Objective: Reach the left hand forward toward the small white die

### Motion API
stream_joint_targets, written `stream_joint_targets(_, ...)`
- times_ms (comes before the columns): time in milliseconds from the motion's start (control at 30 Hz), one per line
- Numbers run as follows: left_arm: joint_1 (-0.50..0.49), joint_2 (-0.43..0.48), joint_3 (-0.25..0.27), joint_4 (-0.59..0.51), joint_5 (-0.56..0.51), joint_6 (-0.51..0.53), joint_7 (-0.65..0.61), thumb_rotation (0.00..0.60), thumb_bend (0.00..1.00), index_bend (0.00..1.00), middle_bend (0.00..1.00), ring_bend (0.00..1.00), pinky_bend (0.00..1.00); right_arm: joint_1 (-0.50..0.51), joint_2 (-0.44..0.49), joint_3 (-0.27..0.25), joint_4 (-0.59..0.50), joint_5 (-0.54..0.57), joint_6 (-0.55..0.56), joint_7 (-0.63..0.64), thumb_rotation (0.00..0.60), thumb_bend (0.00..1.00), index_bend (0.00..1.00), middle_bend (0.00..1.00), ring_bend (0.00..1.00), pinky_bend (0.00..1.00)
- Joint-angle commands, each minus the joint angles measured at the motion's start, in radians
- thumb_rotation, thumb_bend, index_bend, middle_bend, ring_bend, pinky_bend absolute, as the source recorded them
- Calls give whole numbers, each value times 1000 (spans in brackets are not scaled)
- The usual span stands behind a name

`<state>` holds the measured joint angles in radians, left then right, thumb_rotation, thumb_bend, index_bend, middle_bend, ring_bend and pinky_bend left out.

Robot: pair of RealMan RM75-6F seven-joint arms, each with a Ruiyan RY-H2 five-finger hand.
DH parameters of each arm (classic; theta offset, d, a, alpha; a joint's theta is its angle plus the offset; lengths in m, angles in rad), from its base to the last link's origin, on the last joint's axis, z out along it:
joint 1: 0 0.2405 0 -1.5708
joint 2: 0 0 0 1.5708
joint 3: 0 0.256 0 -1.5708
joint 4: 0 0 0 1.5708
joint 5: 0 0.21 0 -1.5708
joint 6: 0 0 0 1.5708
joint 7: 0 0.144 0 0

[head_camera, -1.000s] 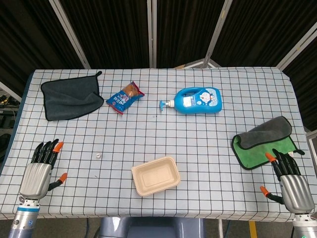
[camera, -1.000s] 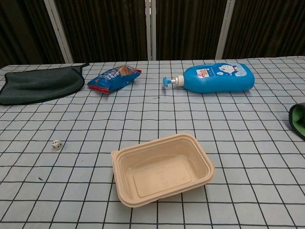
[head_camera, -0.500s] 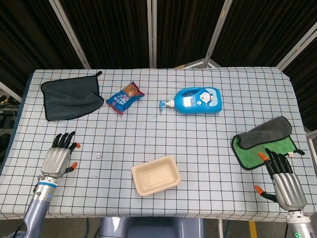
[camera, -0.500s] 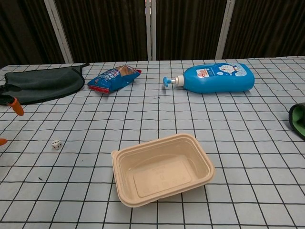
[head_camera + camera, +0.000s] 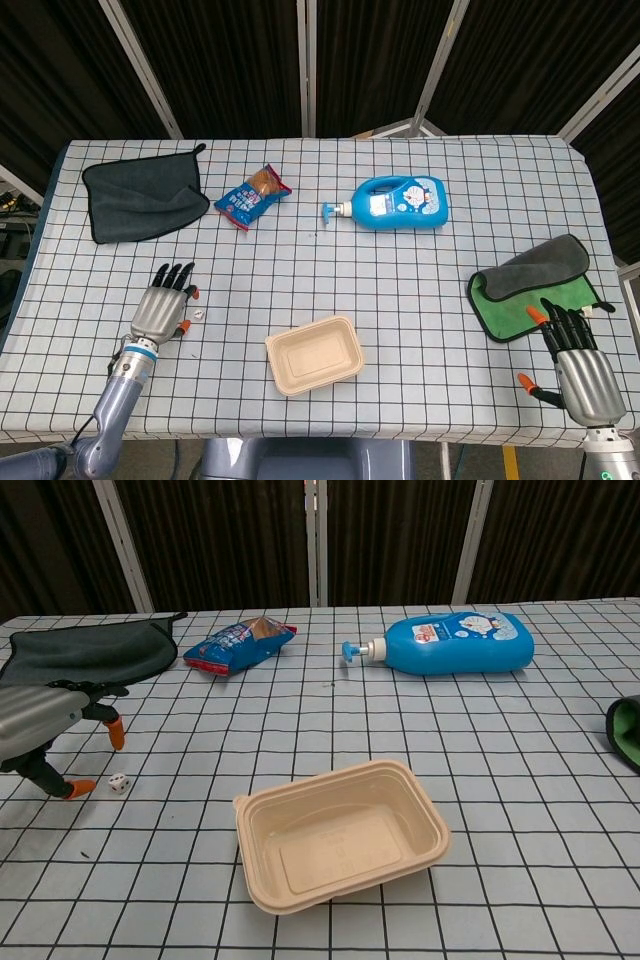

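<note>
My left hand (image 5: 163, 309) hovers low over the table's near-left part, fingers apart and holding nothing. The die (image 5: 118, 782) sits on the cloth just right of my thumb tip, barely apart. My right hand (image 5: 580, 368), also unclenched, is far off right.
</note>
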<state>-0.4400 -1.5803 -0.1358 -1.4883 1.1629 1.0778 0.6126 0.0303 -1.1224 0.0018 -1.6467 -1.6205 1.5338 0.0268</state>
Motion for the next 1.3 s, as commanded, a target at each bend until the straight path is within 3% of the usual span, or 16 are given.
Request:
stream_joint_targets(33,-13,-22,4,15,-18,-6,19,600,318,406,0,0,0,-2,3,-1,0,-1,4,3,600,100,132,0,0,0)
stream_joint_targets(567,-50,-79,19,82,-83,-15,33,600,362,436,0,0,0,-5,4,-2,-2,-14,18,12,600,100,132,0,0,0)
stream_joint_targets(733,-47,-85,25,81,-70,0,3,600,434,541,0,0,0,-5,3,-1,-2,-17,22,19,600,101,132,0,0,0)
stream_joint_targets(1067,-45,-17,18,-46,-1,72,-24,600,446,582,0,0,0,-6,6,-5,-8,-29,28,18,600,101,132,0,0,0)
stream_joint_targets(1300,-96,-17,-52,-147,-60,79,46,600,446,572,0,0,0,-6,3,-6,-15,-42,35,8,600,100,132,0,0,0)
